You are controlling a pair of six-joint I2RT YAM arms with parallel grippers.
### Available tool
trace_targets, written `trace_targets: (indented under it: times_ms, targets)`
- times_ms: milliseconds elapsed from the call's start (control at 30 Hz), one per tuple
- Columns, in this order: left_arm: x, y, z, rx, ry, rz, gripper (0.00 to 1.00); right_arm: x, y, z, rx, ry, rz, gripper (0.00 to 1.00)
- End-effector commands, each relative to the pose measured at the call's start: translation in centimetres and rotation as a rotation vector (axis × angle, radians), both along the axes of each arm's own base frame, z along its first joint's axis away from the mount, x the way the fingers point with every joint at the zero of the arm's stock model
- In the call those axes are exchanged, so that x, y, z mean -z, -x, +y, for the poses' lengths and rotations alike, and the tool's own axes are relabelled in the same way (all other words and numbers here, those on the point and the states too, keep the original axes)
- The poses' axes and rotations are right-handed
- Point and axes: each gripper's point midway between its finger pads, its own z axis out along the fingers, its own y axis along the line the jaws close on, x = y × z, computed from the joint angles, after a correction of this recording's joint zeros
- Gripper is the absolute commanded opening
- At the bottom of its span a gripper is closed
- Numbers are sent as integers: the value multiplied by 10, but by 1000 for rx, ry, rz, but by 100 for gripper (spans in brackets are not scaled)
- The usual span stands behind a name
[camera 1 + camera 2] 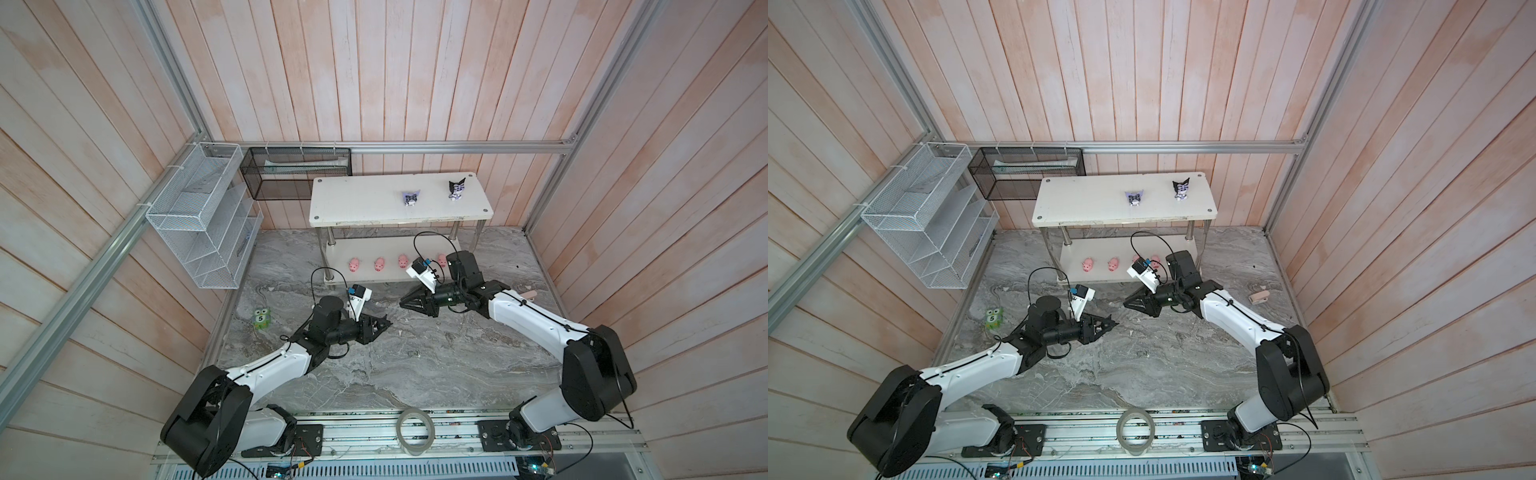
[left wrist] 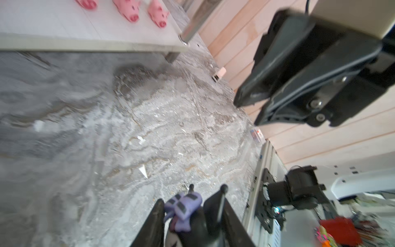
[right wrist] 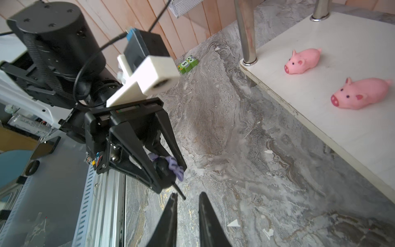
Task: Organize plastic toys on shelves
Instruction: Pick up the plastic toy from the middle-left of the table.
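Note:
The shelves (image 1: 365,208) stand at the back, a white two-tier rack. Two black-purple figurines (image 1: 411,198) (image 1: 456,189) sit on its top board. Pink pigs (image 1: 354,264) (image 1: 379,263) stand in a row on the lower board, some partly hidden by the right arm. Over the marble floor my left gripper (image 2: 188,201) is shut on a third black-purple figurine (image 2: 183,205), which also shows in the right wrist view as the figurine (image 3: 174,165). My right gripper (image 3: 188,194) points at it from close by, tips nearly meeting the left gripper (image 1: 386,324). It is slightly open and empty.
A green toy marked "5" (image 1: 261,318) lies on the floor at the left. On the left wall hangs a white wire rack (image 1: 199,216), and on the back wall a black mesh basket (image 1: 297,172). A tape roll (image 1: 414,430) sits at the front rail. A small pinkish object (image 1: 1258,297) lies at the right.

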Motion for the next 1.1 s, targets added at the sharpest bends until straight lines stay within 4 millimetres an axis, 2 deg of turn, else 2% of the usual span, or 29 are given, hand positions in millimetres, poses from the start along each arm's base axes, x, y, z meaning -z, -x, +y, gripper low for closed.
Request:
trace_targets:
  times_ms: [0, 200, 433, 667, 800, 967, 1067]
  targets:
    - [3, -21, 24, -178, -73, -107, 0, -10, -11, -5, 103, -59, -17, 20]
    - [-10, -31, 44, -322, -80, -266, 0, -4, -5, -8, 154, -134, 47, 20]
    - [-41, -29, 47, -396, -115, -441, 0, -3, 0, -4, 161, -210, 155, 24]
    - [-60, -22, 50, -476, -160, -554, 0, 0, 4, 5, 144, -259, 284, 27]
    - [-56, -19, 47, -488, -192, -587, 0, 1, 9, 13, 112, -290, 365, 31]
    - [-40, -13, 29, -457, -306, -627, 1, 2, 16, 21, 27, -340, 501, 36]
    - [-36, -8, 23, -435, -337, -646, 1, 2, 16, 22, 28, -341, 547, 53]
